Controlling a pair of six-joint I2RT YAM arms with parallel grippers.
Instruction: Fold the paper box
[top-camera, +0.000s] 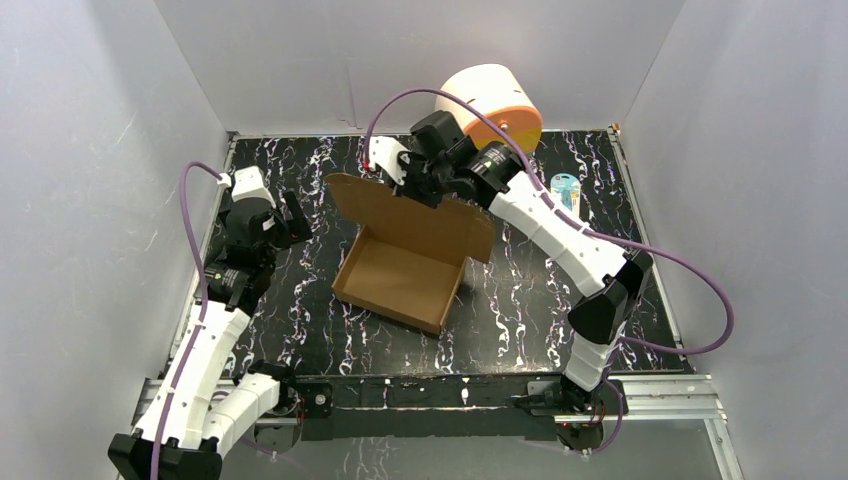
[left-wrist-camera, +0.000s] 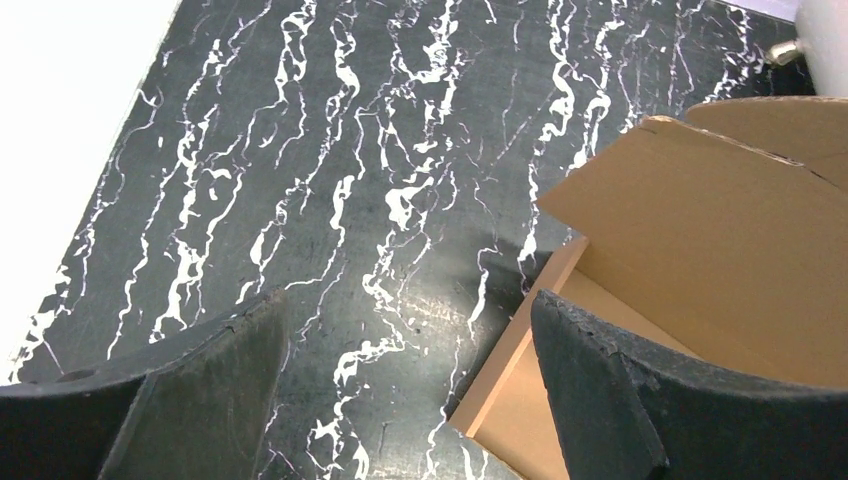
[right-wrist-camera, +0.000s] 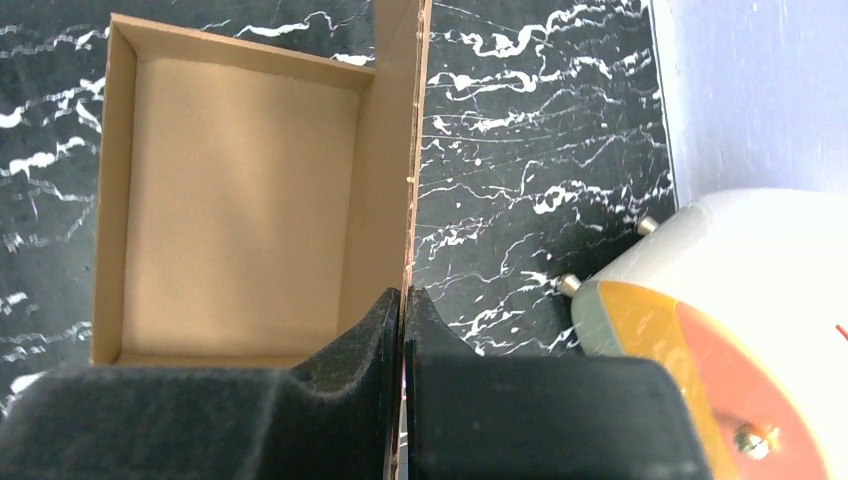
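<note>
The paper box (top-camera: 405, 270) is brown cardboard, a shallow open tray with its lid flap (top-camera: 400, 205) standing up at the far side. My right gripper (top-camera: 415, 185) is shut on the top edge of that lid flap. In the right wrist view the flap edge (right-wrist-camera: 412, 150) runs between the closed fingertips (right-wrist-camera: 385, 320), with the tray (right-wrist-camera: 240, 200) to the left. My left gripper (top-camera: 290, 222) is open and empty, left of the box and apart from it. In the left wrist view its fingers (left-wrist-camera: 590, 370) frame the box's near corner (left-wrist-camera: 520, 370).
A white cylinder with an orange-yellow face (top-camera: 495, 100) lies at the back right, close behind the right gripper; it also shows in the right wrist view (right-wrist-camera: 720, 330). A small teal object (top-camera: 566, 188) lies at the right. Grey walls enclose the black marbled table (top-camera: 300, 320).
</note>
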